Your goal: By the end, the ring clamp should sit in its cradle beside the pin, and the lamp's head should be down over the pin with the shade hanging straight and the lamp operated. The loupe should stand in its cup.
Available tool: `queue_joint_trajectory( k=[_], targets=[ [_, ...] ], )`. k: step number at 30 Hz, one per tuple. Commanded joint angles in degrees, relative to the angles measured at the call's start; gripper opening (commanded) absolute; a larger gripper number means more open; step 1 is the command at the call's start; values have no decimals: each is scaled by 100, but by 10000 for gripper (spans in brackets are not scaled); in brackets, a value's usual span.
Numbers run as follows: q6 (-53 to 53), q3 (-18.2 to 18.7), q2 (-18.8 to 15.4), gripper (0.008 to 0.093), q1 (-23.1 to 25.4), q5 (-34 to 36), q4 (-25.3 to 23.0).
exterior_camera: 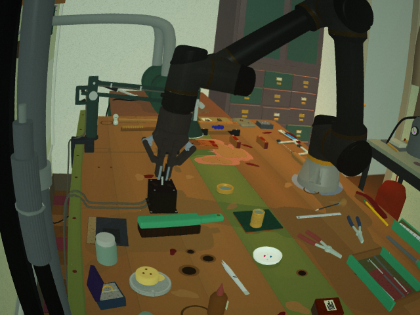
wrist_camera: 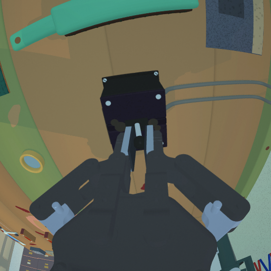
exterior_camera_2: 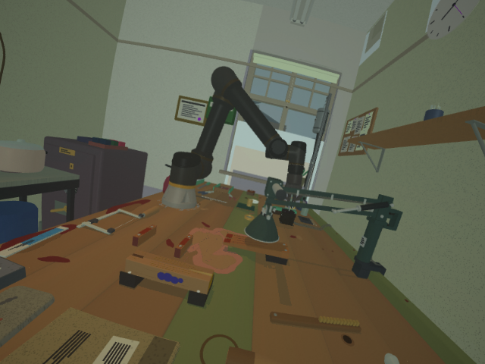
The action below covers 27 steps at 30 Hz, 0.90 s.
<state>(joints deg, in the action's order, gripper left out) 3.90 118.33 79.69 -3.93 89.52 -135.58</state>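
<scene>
The lamp's black switch box (exterior_camera: pixel 162 196) (wrist_camera: pixel 134 108) sits on the bench's left part with two grey cables running off it, and its small white toggle lever (wrist_camera: pixel 137 130) sticks up from the top. My gripper (exterior_camera: pixel 165 177) (wrist_camera: pixel 136 141) is open around that lever, its two pale finger pads on either side of it. The green lamp (exterior_camera_2: pixel 261 229) has its head down over the wooden pin block, its arm (exterior_camera_2: pixel 333 200) reaching from a post at the bench edge. The yellow loupe (exterior_camera: pixel 257 217) stands upright on a dark green pad. A yellow ring (exterior_camera: pixel 225 188) lies flat on the green strip.
A green-handled brush (exterior_camera: pixel 176 223) (wrist_camera: pixel 101 17) lies just in front of the switch box. A dark mat (exterior_camera: pixel 110 230) and a pale jar (exterior_camera: pixel 106 248) sit to its left. Pliers, a white dish (exterior_camera: pixel 267 255) and trays are off to the right.
</scene>
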Motion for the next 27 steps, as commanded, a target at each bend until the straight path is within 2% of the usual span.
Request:
queue_joint_trajectory(
  k=[1, 20, 27],
  targets=[
    [1, 32, 18, 80, -1, -2, -58],
    [26, 749, 269, 80, -39, -67, -1328],
    [27, 768, 274, 80, -40, -68, -1363]
  ],
)
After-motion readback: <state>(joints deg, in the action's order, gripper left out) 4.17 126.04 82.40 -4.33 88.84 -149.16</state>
